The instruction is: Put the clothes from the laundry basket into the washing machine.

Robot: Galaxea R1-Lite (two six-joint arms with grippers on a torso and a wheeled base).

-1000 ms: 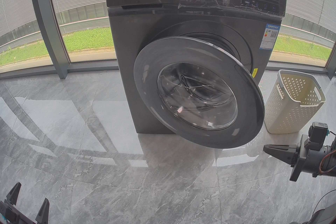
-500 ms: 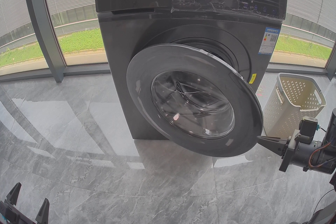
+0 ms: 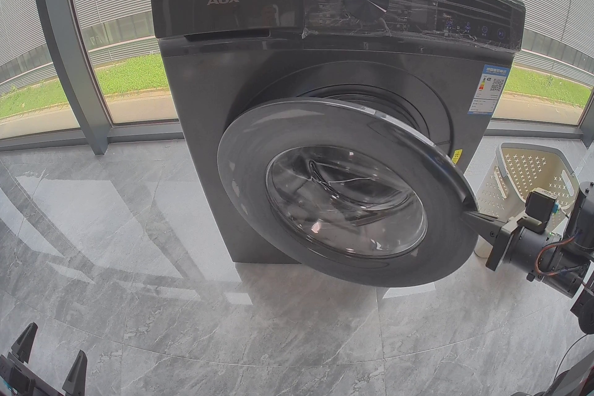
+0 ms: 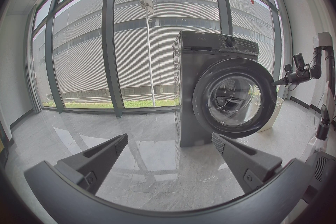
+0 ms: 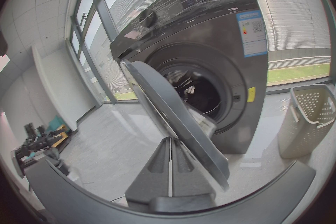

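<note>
Grey door: the round door of the washing machine stood partly open. It was hinged at the left, with its right rim swung toward us and off the front.
Step in hand: we judged it to be swinging that door shut, since the right gripper was at its outer face.
Doing it well: we thought the tip should sit on the rim's outer face and push toward the machine along the hinge's arc. It should go slowly so as not to slip off the curved edge, with the arm kept off the basket beside it.
Right pincer: the right gripper had its fingers pressed together, with nothing between them. Its tip lay at the door's right rim, touching or just short; we could not tell which.
Left pincer: the left gripper was spread wide and empty, low at the near left, well apart from the machine.
Laundry basket: the cream laundry basket stood upright on the floor, just right of the machine. We saw no clothes in the part of its inside that showed.
</note>
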